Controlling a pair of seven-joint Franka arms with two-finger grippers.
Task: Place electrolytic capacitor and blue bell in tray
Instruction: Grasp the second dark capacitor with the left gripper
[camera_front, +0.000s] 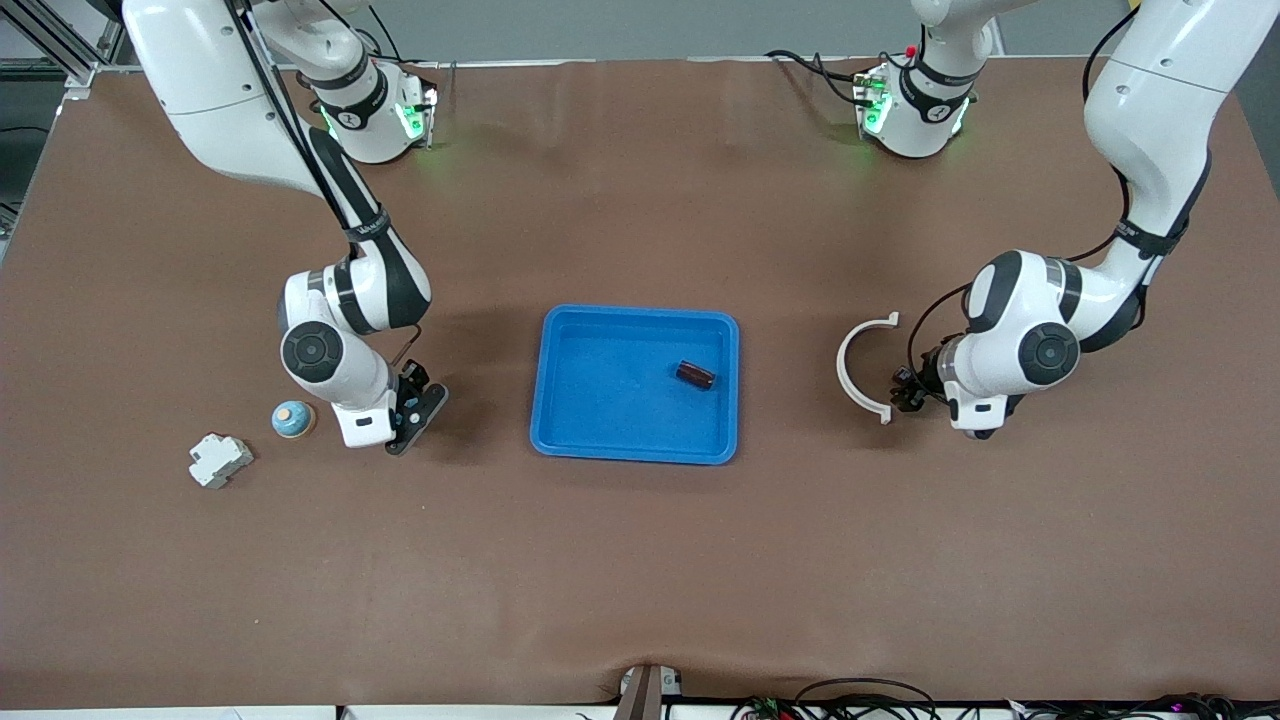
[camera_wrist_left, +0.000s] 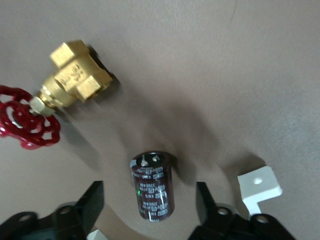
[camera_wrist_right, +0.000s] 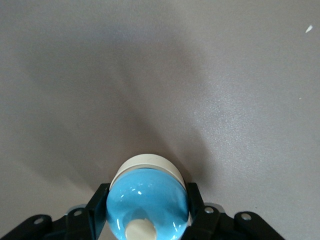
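The blue bell (camera_wrist_right: 147, 210), glossy with a cream knob and base, sits between the fingers of my right gripper (camera_wrist_right: 148, 194), which press on both its sides. In the front view another, similar bell (camera_front: 293, 418) shows close beside the right arm's hand (camera_front: 362, 420). An electrolytic capacitor (camera_wrist_left: 152, 187), a dark brown cylinder, lies on the table between the fingers of my left gripper (camera_wrist_left: 148, 192). That gripper is open, with a gap on each side. The blue tray (camera_front: 560, 400) lies mid-table, and a similar dark cylinder (camera_front: 695, 375) lies in it.
A brass valve with a red handwheel (camera_wrist_left: 75, 80) lies on the table close to the capacitor. A white curved bracket (camera_front: 855, 365) lies beside the left arm's hand, and its end (camera_wrist_left: 257, 186) is by one finger. A white block (camera_front: 218, 460) sits near the other bell.
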